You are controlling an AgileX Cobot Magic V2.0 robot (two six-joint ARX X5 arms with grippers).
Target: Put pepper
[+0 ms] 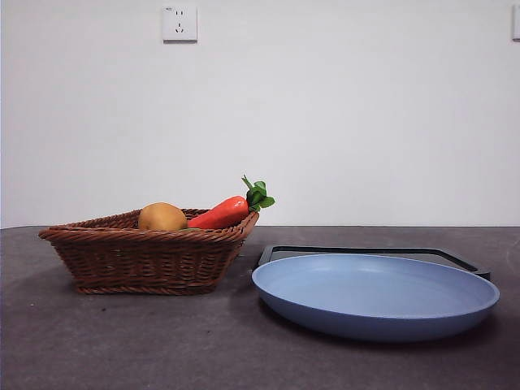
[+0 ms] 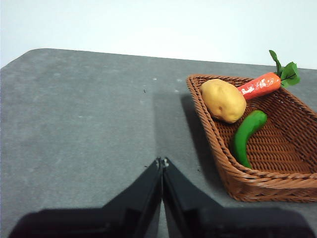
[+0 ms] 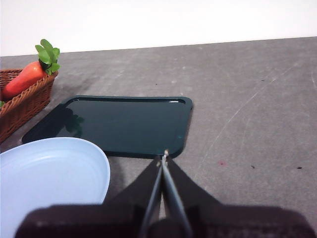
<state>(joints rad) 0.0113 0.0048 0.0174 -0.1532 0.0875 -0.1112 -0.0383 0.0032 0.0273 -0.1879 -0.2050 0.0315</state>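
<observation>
Green pepper lies in the basket at the right of my left wrist frame, beside the potato. Left gripper and right gripper are both closed, holding nothing.

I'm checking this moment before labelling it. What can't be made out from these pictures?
- Pepper: hidden in the front view behind the basket wall; seen only from the left wrist.
- Tray: mostly hidden behind the plate in the front view.
- Plate: cut off by the right wrist picture's edge.
- Both arms: absent from the front view.

Plain white wall, white socket, dark grey table.
</observation>
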